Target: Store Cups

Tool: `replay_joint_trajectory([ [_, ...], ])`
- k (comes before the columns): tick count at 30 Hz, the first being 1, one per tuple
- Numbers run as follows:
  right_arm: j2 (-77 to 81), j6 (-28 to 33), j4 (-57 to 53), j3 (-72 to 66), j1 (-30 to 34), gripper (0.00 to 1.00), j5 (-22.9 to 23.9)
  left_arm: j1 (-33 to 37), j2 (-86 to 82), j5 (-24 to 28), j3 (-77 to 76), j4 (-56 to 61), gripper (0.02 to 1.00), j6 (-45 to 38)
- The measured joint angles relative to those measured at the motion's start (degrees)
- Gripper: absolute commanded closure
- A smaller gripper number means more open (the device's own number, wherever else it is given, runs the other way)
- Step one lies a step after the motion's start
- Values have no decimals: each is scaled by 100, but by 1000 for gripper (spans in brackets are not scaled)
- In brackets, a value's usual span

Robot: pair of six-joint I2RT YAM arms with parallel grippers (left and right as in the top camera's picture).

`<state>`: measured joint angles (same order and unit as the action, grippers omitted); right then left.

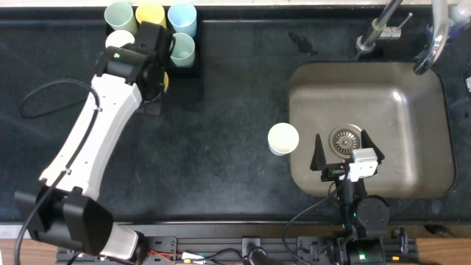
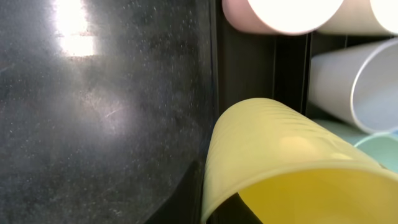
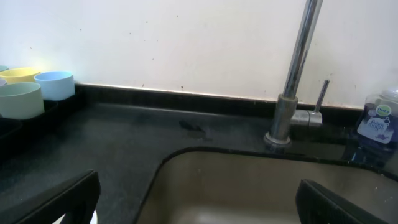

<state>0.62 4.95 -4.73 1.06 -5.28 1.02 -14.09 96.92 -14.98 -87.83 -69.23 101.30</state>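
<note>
dark counter, yellow cup tilted, mouth upward

Yellow cup, pale blue cup, mint cup, white cup — black speckled worktop, grey steel sink

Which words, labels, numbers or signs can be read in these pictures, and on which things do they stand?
Label on the bottle beside the tap: there is print, but it is too small and blurred to read.
Cups: no print can be seen on them.
Nothing else here bears readable words, numbers or signs.
</note>
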Motion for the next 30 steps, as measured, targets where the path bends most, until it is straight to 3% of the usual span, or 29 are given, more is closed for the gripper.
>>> replay_joint_trajectory([
  [13, 0, 4, 0, -2, 0, 3, 2, 540, 627, 356, 7, 693, 982, 33],
  [30, 0, 0, 2, -2, 0, 3, 0, 573, 1040, 553, 11, 850, 982, 15],
])
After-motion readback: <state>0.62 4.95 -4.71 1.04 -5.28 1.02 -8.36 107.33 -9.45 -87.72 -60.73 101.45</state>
